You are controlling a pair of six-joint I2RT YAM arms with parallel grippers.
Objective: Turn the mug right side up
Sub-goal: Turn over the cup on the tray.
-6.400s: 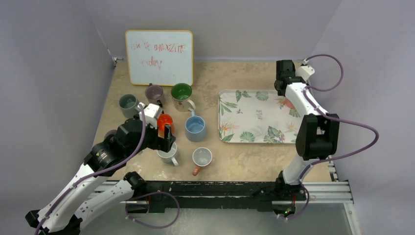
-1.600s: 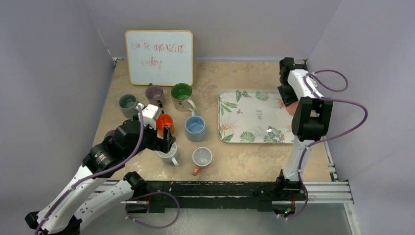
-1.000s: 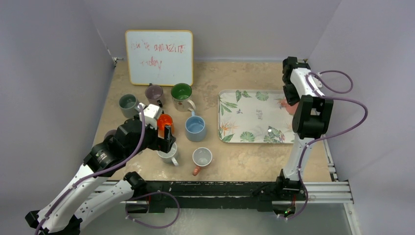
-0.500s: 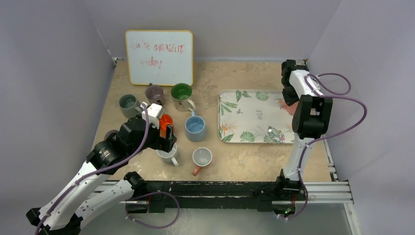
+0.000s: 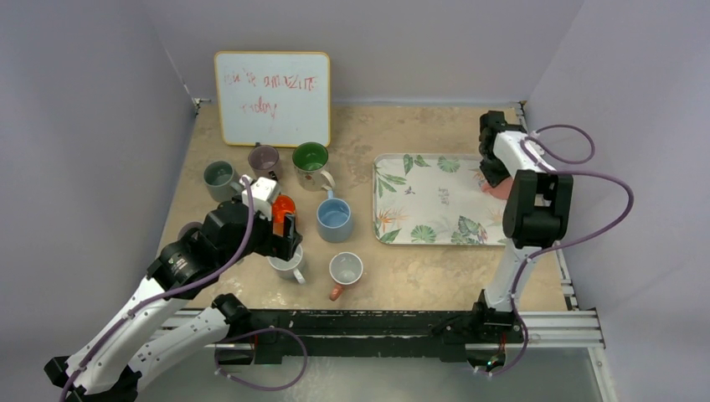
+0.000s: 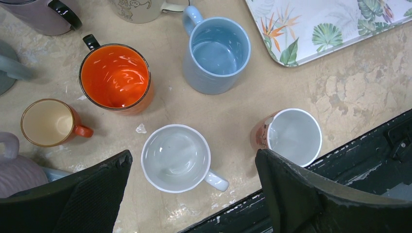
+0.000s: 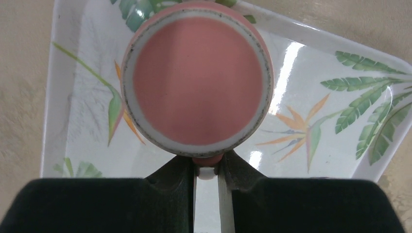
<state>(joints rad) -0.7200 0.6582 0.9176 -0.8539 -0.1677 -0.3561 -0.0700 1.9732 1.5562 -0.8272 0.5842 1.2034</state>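
Note:
A salmon-pink mug [image 7: 197, 80] stands upside down, base up, at the right end of the leaf-patterned tray [image 7: 320, 73]. My right gripper [image 7: 206, 170] is shut on the mug's handle [image 7: 206, 167], which is pinched between the two fingers just under the base rim. From above, only a sliver of the pink mug [image 5: 495, 188] shows beside the right gripper [image 5: 491, 172] at the tray [image 5: 419, 201]'s far right edge. My left gripper [image 6: 193, 160] hangs open above an upright white mug [image 6: 176, 158] and holds nothing.
Upright mugs crowd the left half of the table: orange [image 6: 115, 77], blue [image 6: 218, 53], one with a red handle [image 6: 294, 136], small tan [image 6: 47, 122], green [image 5: 311, 157], purple [image 5: 264, 157], grey [image 5: 219, 176]. A whiteboard [image 5: 272, 98] leans at the back.
The right gripper's fingers have closed onto the pink mug's handle, and its arm has shifted a little over the tray's right edge. The left arm has barely moved.

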